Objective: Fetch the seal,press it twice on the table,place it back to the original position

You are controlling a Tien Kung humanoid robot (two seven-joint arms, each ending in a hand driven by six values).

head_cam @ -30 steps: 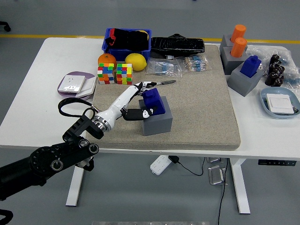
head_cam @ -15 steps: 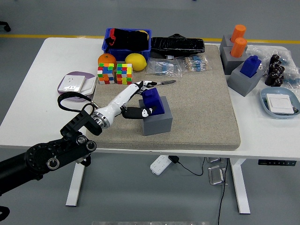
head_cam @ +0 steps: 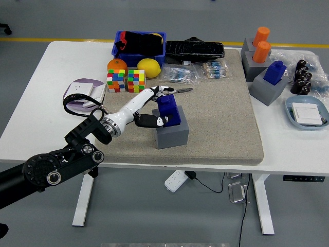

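Left hand (head_cam: pixel 154 107) clamped on blue seal (head_cam: pixel 167 110) atop grey holder (head_cam: pixel 172 134); tilted lift could drag holder along.

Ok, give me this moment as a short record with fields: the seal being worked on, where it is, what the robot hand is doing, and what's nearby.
target: blue seal
location: on the grey block, on the beige mat
left robot hand: fingers around the blue seal, which sits on its block
right robot hand: out of view
spare seals: two orange seals and another blue seal on grey blocks, far right
nearby: two puzzle cubes, orange, lemon, blue bin
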